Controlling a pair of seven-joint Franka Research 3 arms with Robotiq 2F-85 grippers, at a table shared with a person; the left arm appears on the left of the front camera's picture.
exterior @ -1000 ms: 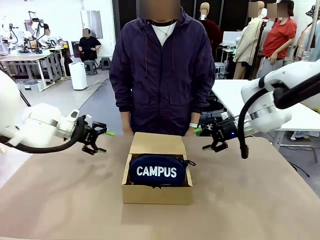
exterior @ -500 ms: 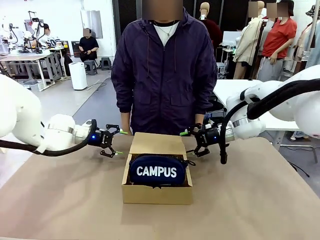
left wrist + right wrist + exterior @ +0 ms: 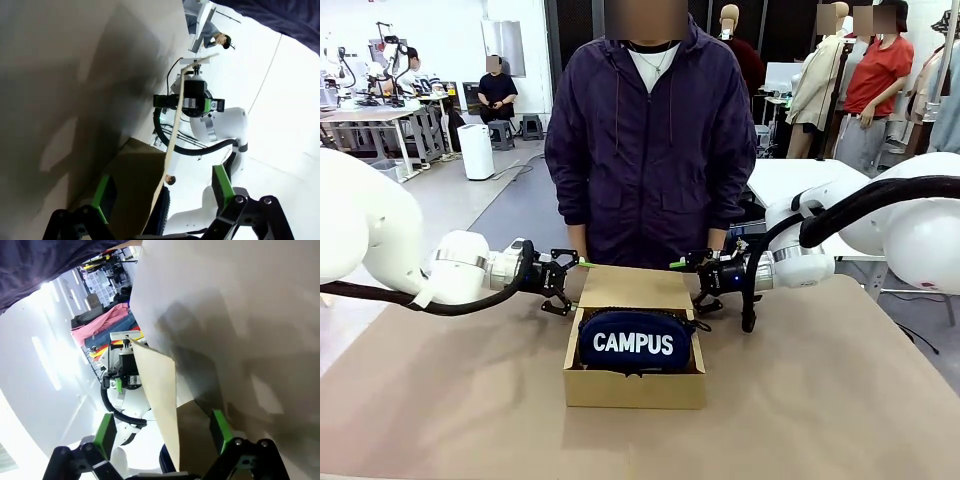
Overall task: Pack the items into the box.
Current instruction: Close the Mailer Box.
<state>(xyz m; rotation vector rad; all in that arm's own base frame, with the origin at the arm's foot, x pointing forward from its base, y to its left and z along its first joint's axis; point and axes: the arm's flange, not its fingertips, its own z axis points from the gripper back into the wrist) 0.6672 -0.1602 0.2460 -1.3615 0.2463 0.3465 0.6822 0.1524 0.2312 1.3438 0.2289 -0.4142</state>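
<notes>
Carton (image 3: 633,385): I see it mid-table (image 3: 450,400), lid open.
Pouch (image 3: 634,341): navy, lettered "CAMPUS", lying inside the carton, nearly wall to wall.
Flap lid (image 3: 634,287): raised off the far wall, behind the pouch.
Left gripper (image 3: 570,285): my jaws are spread and empty, straddling the flap's left edge.
Right gripper (image 3: 692,285): spread and empty too, straddling the flap's right edge.
Person (image 3: 650,130): standing at the far side, just behind the carton.

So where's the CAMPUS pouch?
In the front view the pouch lies in the box, mid-picture before the person, with the left gripper and right gripper flanking the lid behind it.
</notes>
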